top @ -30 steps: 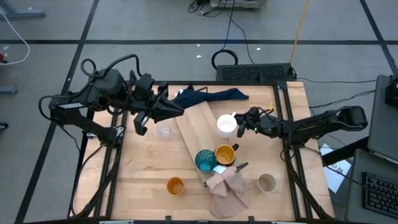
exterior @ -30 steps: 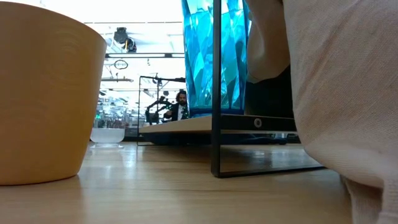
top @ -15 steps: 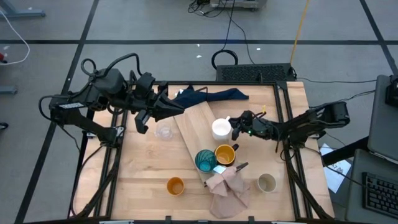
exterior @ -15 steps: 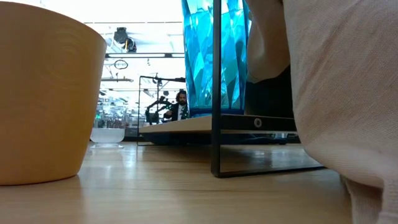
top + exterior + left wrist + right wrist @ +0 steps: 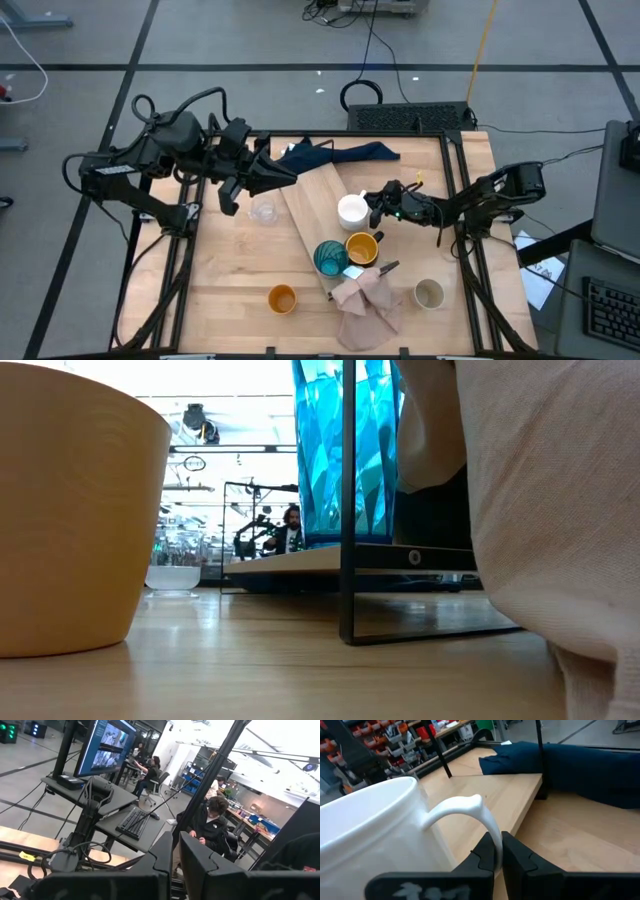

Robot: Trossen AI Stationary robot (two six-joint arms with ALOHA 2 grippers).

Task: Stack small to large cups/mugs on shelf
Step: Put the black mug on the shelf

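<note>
Right wrist view is showing the right tool (image 5: 497, 851) pinching the handle of the white mug (image 5: 375, 830), fingers closed on the thin loop, with the mug body lying to the left of the tool. From above, the right tool (image 5: 378, 205) is holding the white mug (image 5: 351, 211) over the shelf (image 5: 310, 205), whose long axis is running diagonally from the far side near the blue cloth (image 5: 340, 152) down toward the near pink cloth (image 5: 365, 300). Six cups are counting out: orange (image 5: 282, 298) and beige-grey (image 5: 429, 294) sitting nearest on the bare surface, teal (image 5: 329, 258) and the yellow mug (image 5: 361, 248) standing side by side on the shelf, then the white mug, and the glass (image 5: 263, 212) resting on the surface left of the shelf. The left tool (image 5: 285, 181) is hovering over the shelf's far end, near the glass, its fingers pressed together on nothing. Two cloths, one shelf.
</note>
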